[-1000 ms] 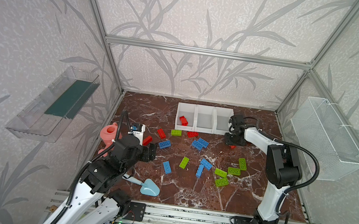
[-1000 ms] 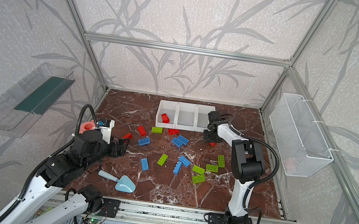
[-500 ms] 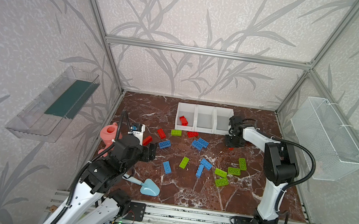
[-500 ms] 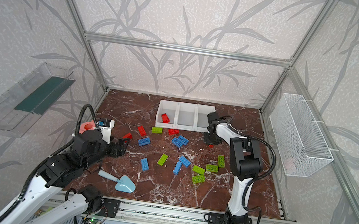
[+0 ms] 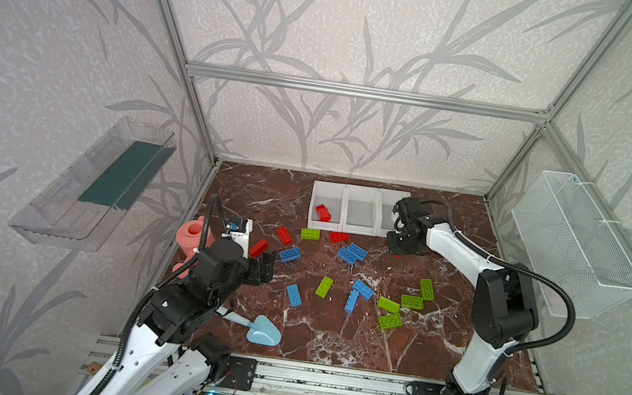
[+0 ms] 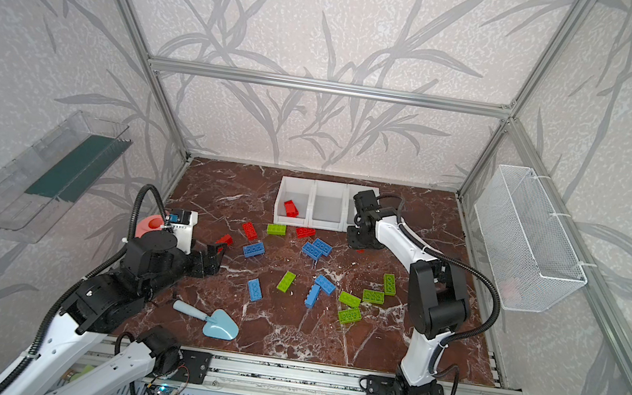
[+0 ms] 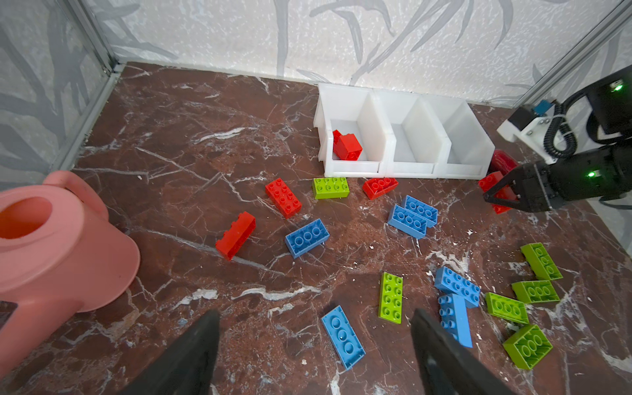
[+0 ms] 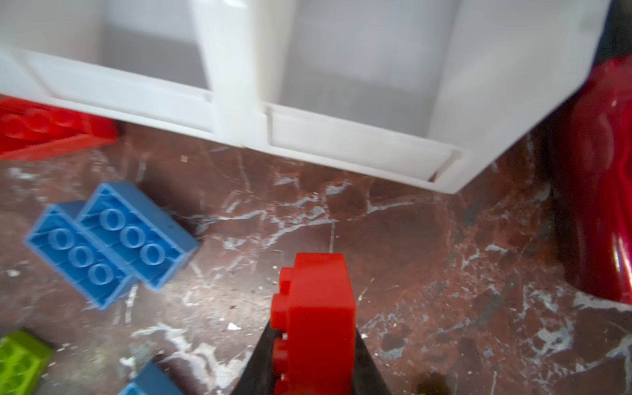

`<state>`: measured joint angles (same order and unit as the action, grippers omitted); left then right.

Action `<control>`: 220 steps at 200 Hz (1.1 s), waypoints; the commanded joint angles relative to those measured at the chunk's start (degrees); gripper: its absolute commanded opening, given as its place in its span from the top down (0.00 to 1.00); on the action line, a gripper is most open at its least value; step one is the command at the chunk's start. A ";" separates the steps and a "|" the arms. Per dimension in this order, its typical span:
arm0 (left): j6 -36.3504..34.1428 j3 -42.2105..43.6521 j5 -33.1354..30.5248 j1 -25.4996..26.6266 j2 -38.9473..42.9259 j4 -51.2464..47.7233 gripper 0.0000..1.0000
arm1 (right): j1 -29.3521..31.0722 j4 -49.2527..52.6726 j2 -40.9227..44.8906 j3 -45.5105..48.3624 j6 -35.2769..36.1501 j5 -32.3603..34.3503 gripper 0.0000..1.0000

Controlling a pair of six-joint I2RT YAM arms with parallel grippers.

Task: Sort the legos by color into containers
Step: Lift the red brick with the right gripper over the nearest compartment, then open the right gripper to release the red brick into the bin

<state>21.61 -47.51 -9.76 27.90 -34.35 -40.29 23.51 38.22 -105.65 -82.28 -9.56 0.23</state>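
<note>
I'm clamping a red lego (image 8: 314,297) in my right gripper (image 8: 313,355), just in front of the containers (image 7: 403,168) — next it's needing a lift across to the far bin (image 7: 352,167) with the reds (image 7: 347,147). Left gripper (image 7: 313,316) is hanging open, empty.

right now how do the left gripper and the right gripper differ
The left gripper is open and empty; the right gripper is shut on a red lego. The left gripper sits by the pink watering can, the right gripper at the right end of the white bins. Both are black, with two fingers each.
</note>
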 commanded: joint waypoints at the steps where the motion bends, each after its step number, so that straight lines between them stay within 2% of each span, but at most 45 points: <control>1: 0.35 0.36 -2.88 -0.22 0.57 -0.73 0.04 | 2.59 1.25 0.30 -6.48 -0.71 -4.40 0.88; 8: 0.45 0.29 -3.15 -0.24 0.52 -0.88 0.01 | 3.35 1.09 -0.61 -8.63 -0.93 -5.05 0.88; 50: 0.79 0.33 -4.17 -0.23 0.27 -1.43 0.01 | 6.60 1.23 -9.97 -24.28 -2.22 -8.74 0.88; 108: 3.43 0.86 -8.86 -0.37 0.39 -2.43 0.01 | 9.01 9.42 -29.56 -55.28 -2.65 -9.71 0.88; 144: 3.37 -0.35 -9.20 -0.32 -1.36 -4.16 0.01 | 9.25 14.41 -40.83 -72.66 -3.77 -10.26 0.87; 159: 2.84 -1.58 -9.59 -0.33 -3.25 -5.63 0.01 | 9.26 14.49 -42.71 -74.88 -3.79 -10.20 0.86; 195: 1.93 -2.40 -8.79 -0.38 -6.00 -6.38 0.01 | 9.23 9.59 -42.71 -71.18 -4.93 -11.21 0.84; 210: 1.77 -2.15 -8.45 -0.39 -5.82 -6.21 0.01 | 9.27 8.92 -43.12 -70.91 -5.10 -10.53 0.79; 220: 1.77 -2.02 -8.43 -0.35 -5.65 -6.16 0.01 | 9.16 8.41 -43.40 -70.92 -5.25 -10.27 0.72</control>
<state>23.97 -48.07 -17.65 27.68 -40.84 -45.39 32.58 48.71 -148.29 -153.47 -13.89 -9.76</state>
